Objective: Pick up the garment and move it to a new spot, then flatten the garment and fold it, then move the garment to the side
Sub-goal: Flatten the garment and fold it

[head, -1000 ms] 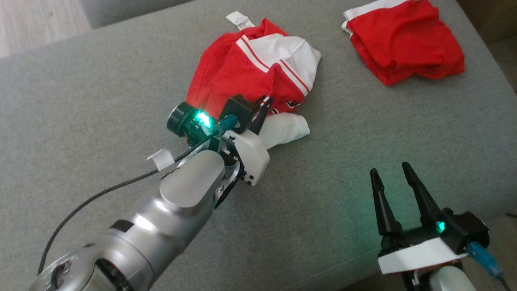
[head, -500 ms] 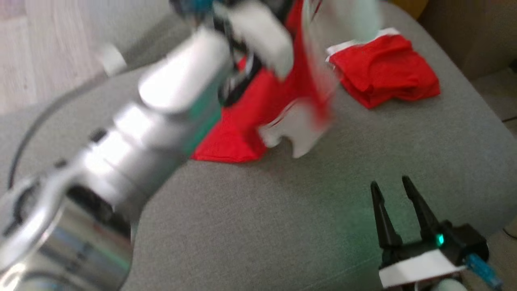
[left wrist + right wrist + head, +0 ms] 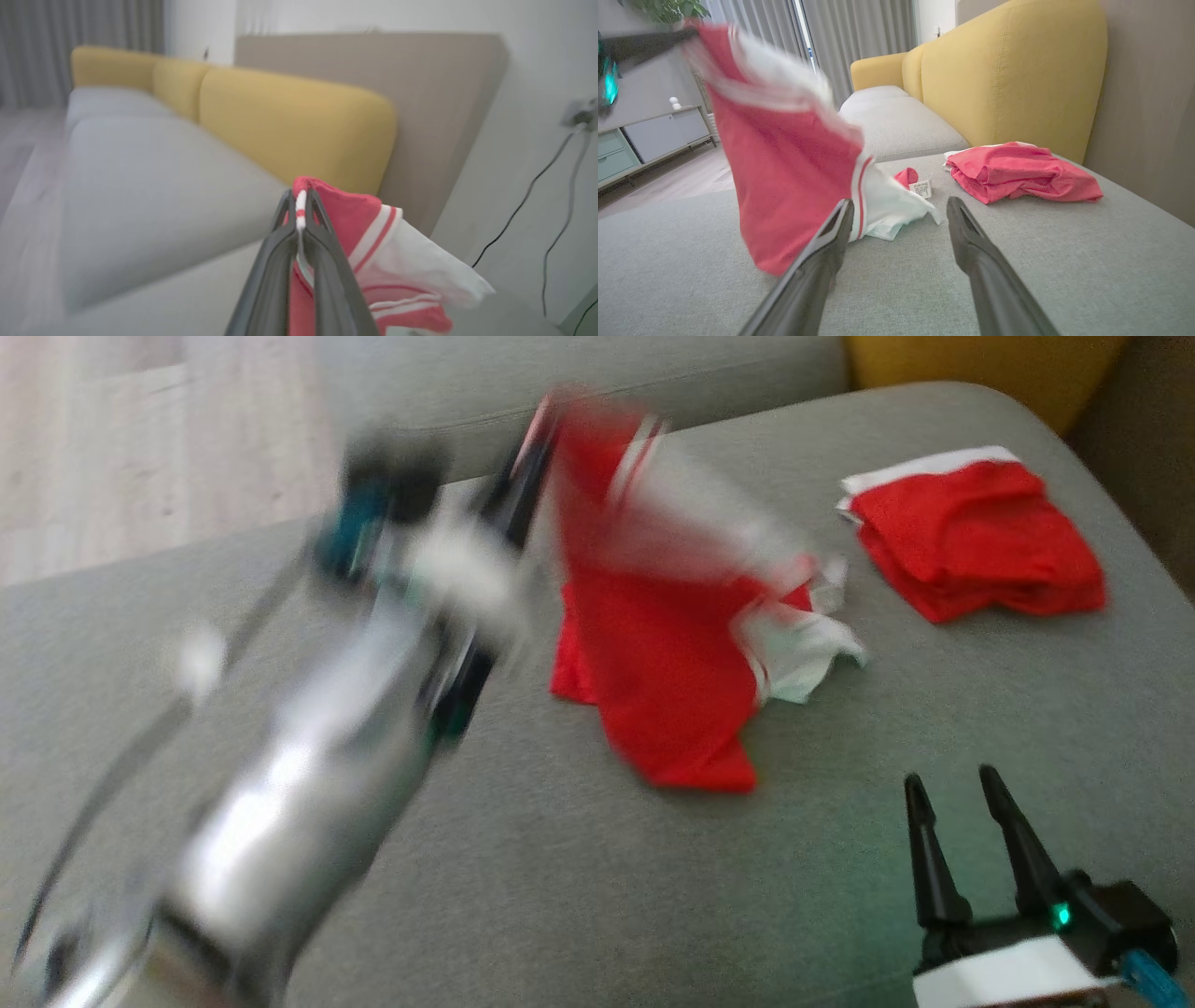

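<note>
The garment [image 3: 663, 681] is red with white panels and striped trim. It hangs from my left gripper [image 3: 537, 457], its lower end trailing on the grey sofa cushion [image 3: 560, 896]. The left arm and the cloth are motion-blurred in the head view. In the left wrist view my left gripper [image 3: 301, 198] is shut on the striped edge of the garment [image 3: 373, 252]. My right gripper [image 3: 948, 777] stands open at the lower right, apart from the cloth. In the right wrist view the garment [image 3: 784, 154] hangs just left of the open right gripper [image 3: 900, 204].
A second, folded red garment [image 3: 980, 541] lies at the cushion's far right, near the yellow backrest [image 3: 1008, 70]. The cushion's rounded edge falls off at right and front. Wooden floor [image 3: 140, 448] lies beyond the sofa at upper left.
My left gripper has lifted the garment off the cushion and swung it up; the cloth now hangs stretched out. The head view has shifted. The right gripper has stayed open and still.
</note>
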Robot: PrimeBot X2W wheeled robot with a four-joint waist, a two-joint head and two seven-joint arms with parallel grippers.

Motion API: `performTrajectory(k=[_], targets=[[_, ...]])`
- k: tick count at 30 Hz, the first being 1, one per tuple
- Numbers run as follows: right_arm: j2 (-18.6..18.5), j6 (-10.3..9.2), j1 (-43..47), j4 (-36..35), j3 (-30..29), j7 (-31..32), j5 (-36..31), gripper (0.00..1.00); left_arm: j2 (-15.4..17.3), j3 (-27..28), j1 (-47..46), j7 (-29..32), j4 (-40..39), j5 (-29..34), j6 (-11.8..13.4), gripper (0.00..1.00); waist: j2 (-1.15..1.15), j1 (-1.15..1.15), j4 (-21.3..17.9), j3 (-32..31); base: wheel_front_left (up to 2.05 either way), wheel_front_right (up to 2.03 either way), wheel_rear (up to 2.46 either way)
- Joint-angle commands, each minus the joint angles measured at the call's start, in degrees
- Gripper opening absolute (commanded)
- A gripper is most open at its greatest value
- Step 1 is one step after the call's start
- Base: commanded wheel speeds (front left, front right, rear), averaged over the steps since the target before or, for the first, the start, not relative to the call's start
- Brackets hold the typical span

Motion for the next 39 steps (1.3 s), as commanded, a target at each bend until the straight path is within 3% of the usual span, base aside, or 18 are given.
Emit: performTrajectory(k=[1, 7, 12, 18, 26, 31, 35, 39], targets=[[-0.2, -0.05, 0.1, -2.1, 0.6, -0.6, -0.3, 1.00, 3.9, 1.9, 2.9, -1.3, -1.0, -1.1, 0.5, 0.00, 0.00, 0.00, 2.6, -0.1, 0.00, 0.00, 0.00], [-0.6, -0.05, 1.7, -2.5, -1.0, -0.6, -0.6, 1.00, 12.9, 8.6, 21.5, -2.7, -8.5, -4.0, 4.2, 0.00, 0.00, 0.00, 6.9, -0.4, 0.00, 0.00, 0.00], [-0.6, -0.05, 2.0, -2.7, -1.0, -0.6, -0.8, 1.00, 18.4, 17.7, 32.7, -2.7, -19.1, -0.7, 9.1, 0.00, 0.00, 0.00, 9.9, -0.9, 0.00, 0.00, 0.00], [-0.7, -0.05, 2.2, -2.2, 0.0, -0.6, -0.8, 1.00, 19.9, 20.7, 39.0, -2.7, -25.2, 1.8, 11.6, 0.00, 0.00, 0.00, 11.1, -2.3, 0.00, 0.00, 0.00], [-1.1, -0.05, 2.6, -1.8, 0.7, -0.6, -0.8, 1.00, 20.2, 20.7, 41.2, -2.7, -27.0, 3.2, 13.4, 0.00, 0.00, 0.00, 10.8, -3.3, 0.00, 0.00, 0.00], [-1.4, -0.05, 2.9, -1.9, 0.6, -0.6, -0.7, 1.00, 19.3, 21.3, 41.7, -2.7, -28.8, 4.0, 12.8, 0.00, 0.00, 0.00, 10.5, -3.7, 0.00, 0.00, 0.00], [-1.3, -0.05, 3.1, -2.1, 0.2, -0.6, -0.9, 1.00, 17.4, 20.1, 37.4, 0.3, -32.0, 2.6, 8.8, 0.00, 0.00, 0.00, 10.9, -3.8, 0.00, 0.00, 0.00], [-1.4, -0.05, 2.3, -2.1, 1.0, -0.6, -1.1, 1.00, 15.2, 16.8, 26.7, 7.4, -34.9, 4.0, 5.4, 0.00, 0.00, 0.00, 10.1, -3.9, 0.00, 0.00, 0.00]])
